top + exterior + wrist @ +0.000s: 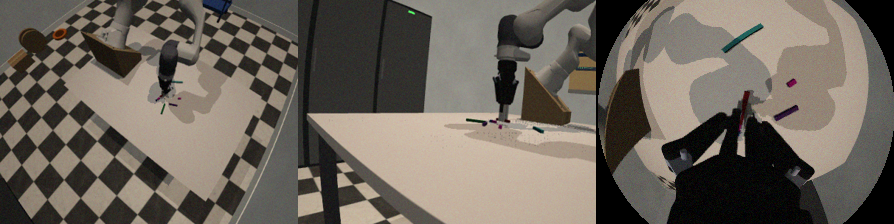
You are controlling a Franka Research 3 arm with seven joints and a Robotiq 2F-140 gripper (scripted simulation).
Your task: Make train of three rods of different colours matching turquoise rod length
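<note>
My gripper (166, 91) (504, 119) (743, 107) is shut on the red rod (507, 121) (746, 100), low at the table top. A short magenta rod (158, 98) (494, 121) (740, 128) and a small blue rod (156, 100) (490, 121) lie in line beyond the red rod's near end. Whether the red rod touches the magenta one or the table, I cannot tell. The turquoise rod (177, 82) (538, 130) (742, 38) lies apart, towards the arm's side.
A green rod (162, 109) (476, 121), a purple rod (172, 105) (484, 124) (786, 113) and another magenta rod (179, 98) (500, 127) (791, 83) lie separately around the gripper. The arm's wooden base (114, 59) (541, 107) (630, 120) stands farther off.
</note>
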